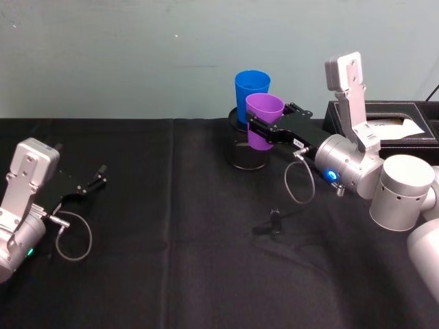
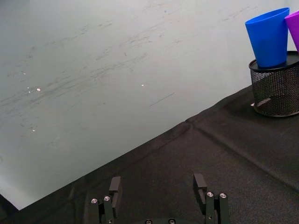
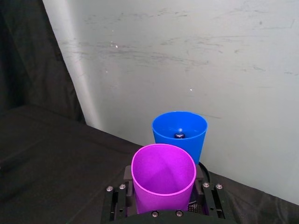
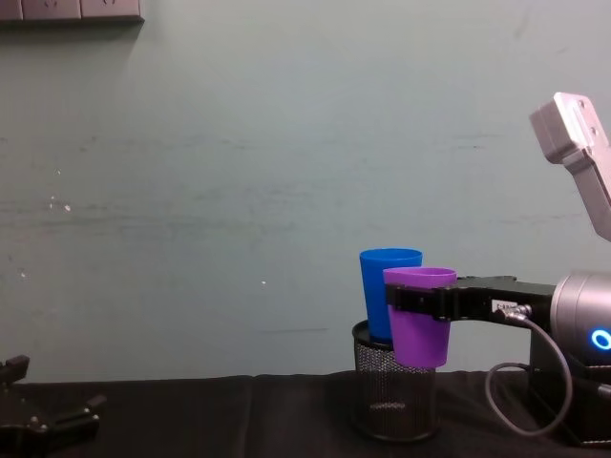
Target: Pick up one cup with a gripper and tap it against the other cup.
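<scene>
head view: my right gripper (image 1: 267, 122) is clamped round the purple cup (image 1: 265, 107) and holds it up off the table, just beside the blue cup (image 1: 252, 86), which stands on the mesh holder (image 1: 247, 155). so i'd call the pickup done, and the tap is what's left. my left gripper (image 1: 95, 179) sits idle at the table's left, well apart from all that. count here: two cups, one holder, two grippers.

left wrist view: left gripper (image 2: 158, 186) with its fingers spread, nothing between them. one blue cup (image 2: 268, 37) on the one holder (image 2: 275, 91), and a sliver of the purple cup (image 2: 294, 28) at the edge.

right wrist view: purple cup (image 3: 163, 175) upright in my right gripper (image 3: 163, 198), blue cup (image 3: 180, 135) right behind it. can't tell if they touch.

chest view: purple cup (image 4: 420, 334) overlaps the blue cup (image 4: 387, 286) from the side, in the grip of the right gripper (image 4: 420, 301), its base hanging in front of the holder (image 4: 393, 401). contact? can't say, so i reckon the tap isn't confirmed. left gripper (image 4: 43, 420) low at the left.
</scene>
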